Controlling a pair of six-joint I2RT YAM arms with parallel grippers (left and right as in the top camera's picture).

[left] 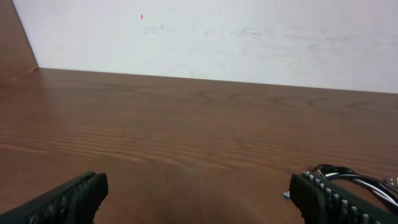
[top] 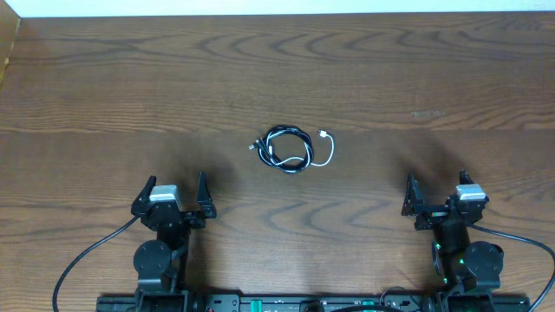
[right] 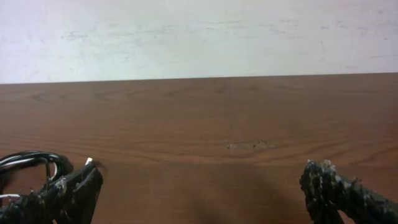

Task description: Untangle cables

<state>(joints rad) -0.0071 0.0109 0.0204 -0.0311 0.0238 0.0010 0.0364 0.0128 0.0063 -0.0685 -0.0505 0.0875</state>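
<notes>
A dark brown wood-grain counter (top: pixel 277 69) filled the overhead view, its grain running in long wavy bands from side to side. Near the middle lay a thin black cord (top: pixel 270 149), coiled into a small oval loop, with its small plug end poking out on the left. A thin white cord (top: pixel 331 154) lay tangled in the same coil and curved out on the right, ending in a small white plug near the coil's upper right. The two cords touched and overlapped. Well to the right, a faint pale scuff (top: pixel 427 113) marked the bare wood.
</notes>
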